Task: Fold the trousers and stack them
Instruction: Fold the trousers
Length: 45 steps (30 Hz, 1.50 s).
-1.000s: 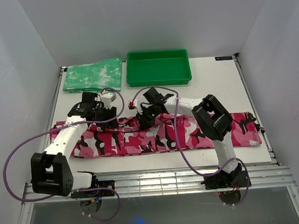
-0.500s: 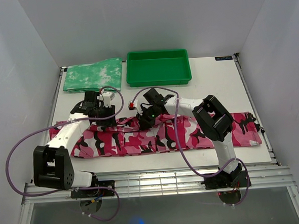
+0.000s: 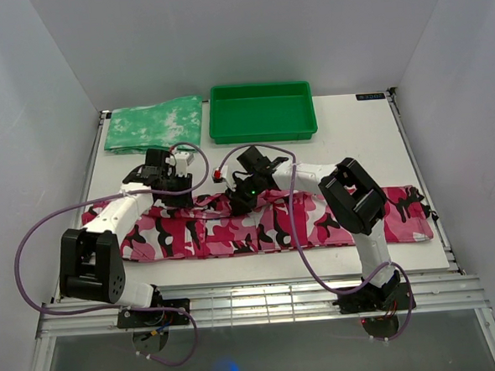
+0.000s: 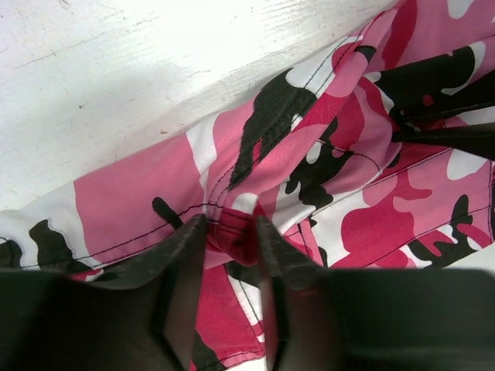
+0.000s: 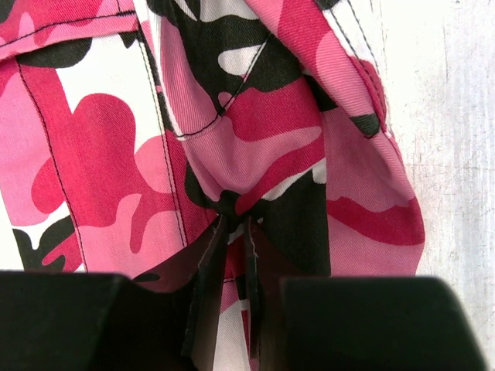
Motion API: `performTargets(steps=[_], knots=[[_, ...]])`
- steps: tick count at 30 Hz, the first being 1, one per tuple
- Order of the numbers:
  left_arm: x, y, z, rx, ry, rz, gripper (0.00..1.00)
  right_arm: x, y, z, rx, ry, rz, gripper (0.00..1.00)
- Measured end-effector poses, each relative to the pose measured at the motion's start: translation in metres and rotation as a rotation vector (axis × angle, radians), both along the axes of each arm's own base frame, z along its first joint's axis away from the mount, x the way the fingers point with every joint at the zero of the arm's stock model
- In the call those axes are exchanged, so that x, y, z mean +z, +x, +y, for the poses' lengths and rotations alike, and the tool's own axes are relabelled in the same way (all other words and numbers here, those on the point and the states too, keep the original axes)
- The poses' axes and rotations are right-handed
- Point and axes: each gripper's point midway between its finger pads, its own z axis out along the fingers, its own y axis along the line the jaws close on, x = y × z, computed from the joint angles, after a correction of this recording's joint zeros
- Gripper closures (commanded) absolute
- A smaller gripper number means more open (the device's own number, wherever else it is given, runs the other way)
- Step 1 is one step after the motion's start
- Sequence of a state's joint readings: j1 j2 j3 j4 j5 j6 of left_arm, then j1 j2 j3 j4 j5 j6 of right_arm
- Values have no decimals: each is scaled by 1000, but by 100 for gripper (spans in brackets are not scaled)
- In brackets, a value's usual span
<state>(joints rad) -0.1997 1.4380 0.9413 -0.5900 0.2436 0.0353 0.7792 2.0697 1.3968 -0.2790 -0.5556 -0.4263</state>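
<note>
Left arm reached toward twelve o'clock, right arm toward ten, wrists down. Left end effector (image 4: 230, 232) pinched the trousers (image 4: 325, 147); right end effector (image 5: 232, 228) clamped them too.

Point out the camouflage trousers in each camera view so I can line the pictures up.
Top external: the trousers lie as a long band across the near half of the table.
Left wrist: lower right, a fold between the fingers of the left end effector.
Right wrist: most of the picture, a fold pinched by the right end effector.
Shared landmark: the white table top along the cloth's edge.
</note>
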Motion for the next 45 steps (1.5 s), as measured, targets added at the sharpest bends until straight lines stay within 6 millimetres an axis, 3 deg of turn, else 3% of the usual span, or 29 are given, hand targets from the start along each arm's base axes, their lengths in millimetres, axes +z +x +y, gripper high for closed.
performTargets(steps=[4,6,8,9,12,14,17,19,22,28,31,45], knots=[[0,1,0,-8,10,-6,93,1,-2,0,-4,-4,7,65],[0,2,1,-8,15,-11,99,3,-3,-2,-10,-15,0,56],[1,3,1,-10,20,-16,100,7,-4,-8,-25,-30,-14,47],[1,3,1,-11,21,-20,100,11,-7,-13,-32,-38,-19,38],[7,8,1,-10,23,-35,100,36,-16,-31,-53,-41,-57,32],[11,12,1,-8,22,-47,100,56,-19,-39,-65,-25,-96,34],[20,18,0,-4,20,-68,100,85,-25,-50,-67,4,-154,52],[26,23,0,0,21,-83,100,93,-32,-58,-56,7,-167,61],[31,33,0,10,26,-98,100,79,-48,-73,-25,-43,-132,66],[24,61,1,35,57,-117,100,-3,-84,-123,29,-286,13,67],[17,76,4,50,82,-127,100,-8,-83,-131,39,-306,2,67],[-6,125,32,113,175,-217,100,-11,-85,-134,51,-307,-7,71]])
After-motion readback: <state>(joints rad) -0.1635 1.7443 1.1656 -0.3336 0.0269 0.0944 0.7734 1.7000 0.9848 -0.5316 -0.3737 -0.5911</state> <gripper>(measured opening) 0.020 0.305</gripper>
